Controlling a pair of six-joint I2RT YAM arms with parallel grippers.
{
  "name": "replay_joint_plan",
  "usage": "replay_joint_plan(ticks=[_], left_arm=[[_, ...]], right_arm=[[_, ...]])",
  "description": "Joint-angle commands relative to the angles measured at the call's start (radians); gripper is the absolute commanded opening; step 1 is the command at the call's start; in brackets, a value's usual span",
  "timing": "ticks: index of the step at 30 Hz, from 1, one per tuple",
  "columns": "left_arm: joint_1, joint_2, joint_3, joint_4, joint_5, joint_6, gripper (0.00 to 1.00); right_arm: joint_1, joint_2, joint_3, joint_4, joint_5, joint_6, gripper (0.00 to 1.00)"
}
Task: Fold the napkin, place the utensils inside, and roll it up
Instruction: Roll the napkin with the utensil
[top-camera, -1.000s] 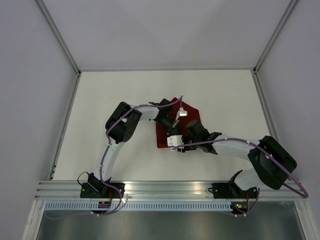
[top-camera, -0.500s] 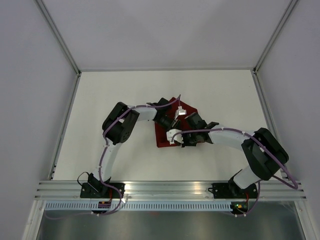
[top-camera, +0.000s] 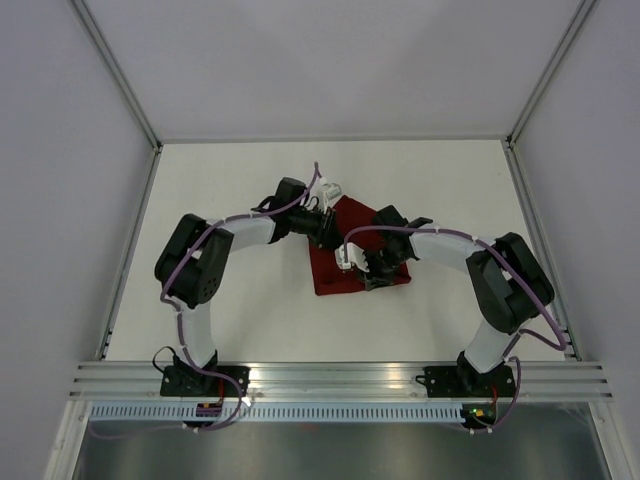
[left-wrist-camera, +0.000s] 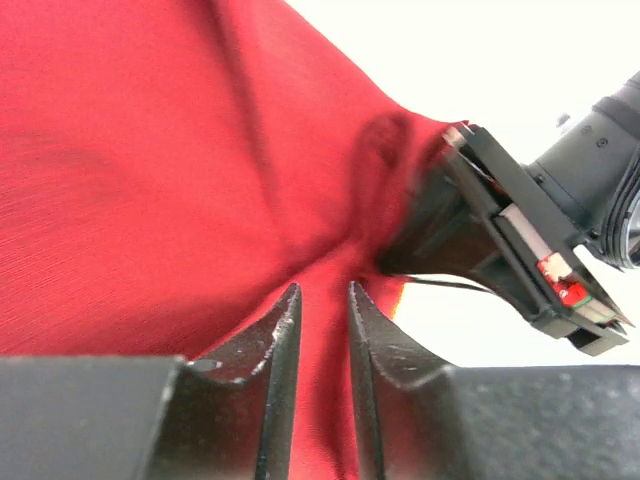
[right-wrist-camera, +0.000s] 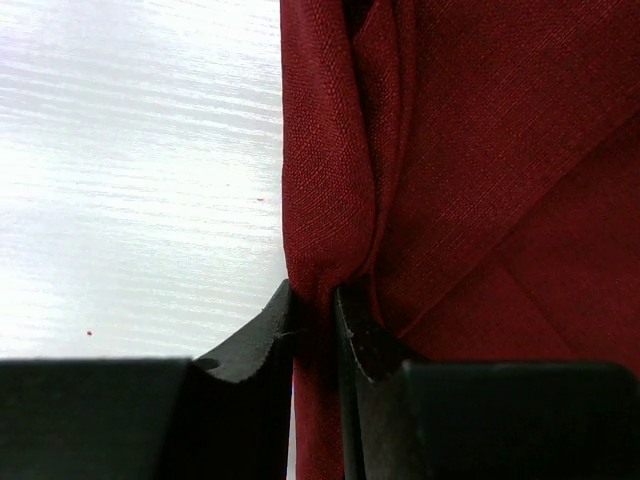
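Honestly, I can't read any writing from my station: the only label-like detail is a small white-and-red component on the edge of the right gripper's housing, seen at 3 o'clock in the left wrist view, and it is too small and blurred to make out. The napkin (top-camera: 330, 276) lies near the middle of the table (top-camera: 450, 180) as a folded dark red shape, with one point toward 12 o'clock and a straight edge at 6 o'clock. The left gripper (left-wrist-camera: 322, 300) comes in over the cloth's 11 o'clock side. Its jaws stand narrow, with the red cloth lying below the empty gap and creases fanning away from the fingers (left-wrist-camera: 285, 320) toward 12 o'clock. The right gripper (right-wrist-camera: 312, 310) sits at the napkin's 6 o'clock edge, reaching in from 3 o'clock. It is closed down to a slim gap on a thick rolled fold along the cloth's edge. From its own camera, that fold runs straight up from the jaws to 12 o'clock, with bare white tabletop on the 9 o'clock side. Flat overlapping layers with a diagonal edge lie on the 3 o'clock side. The two grippers are close together, with cloth bunched against the right one's housing.
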Motion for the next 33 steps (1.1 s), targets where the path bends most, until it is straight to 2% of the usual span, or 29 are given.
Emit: replay_joint_plan(ticks=[1, 2, 3, 10, 14, 16, 19, 26, 33], left_arm=[[0.019, -0.148, -0.124, 0.242, -0.232, -0.094, 0.29], [0.019, -0.181, -0.157, 0.269, -0.305, -0.094, 0.27], [0.019, -0.21, -0.225, 0.336, -0.332, -0.097, 0.27], [-0.005, -0.461, -0.486, 0.541, -0.545, -0.085, 0.23], [-0.116, -0.607, -0.574, 0.549, -0.732, 0.107, 0.23], [-0.196, -0.632, -0.595, 0.533, -0.797, 0.213, 0.23], [-0.292, -0.644, -0.591, 0.498, -0.87, 0.312, 0.26], [-0.536, -0.532, -0.531, 0.406, -1.048, 0.543, 0.28], [-0.599, -0.42, -0.494, 0.398, -0.992, 0.574, 0.38]], right_arm=[[-0.023, 0.091, 0.031, -0.233, -0.078, -0.061, 0.17], [-0.028, 0.127, 0.067, -0.255, -0.094, -0.081, 0.17], [-0.04, 0.147, 0.086, -0.278, -0.099, -0.091, 0.17], [-0.074, 0.312, 0.25, -0.466, -0.145, -0.149, 0.17], [-0.089, 0.407, 0.353, -0.551, -0.164, -0.166, 0.18], [-0.099, 0.431, 0.379, -0.583, -0.165, -0.164, 0.18], [-0.105, 0.47, 0.419, -0.612, -0.164, -0.161, 0.18], [-0.114, 0.516, 0.476, -0.637, -0.165, -0.135, 0.18], [-0.122, 0.534, 0.491, -0.646, -0.162, -0.127, 0.18]])
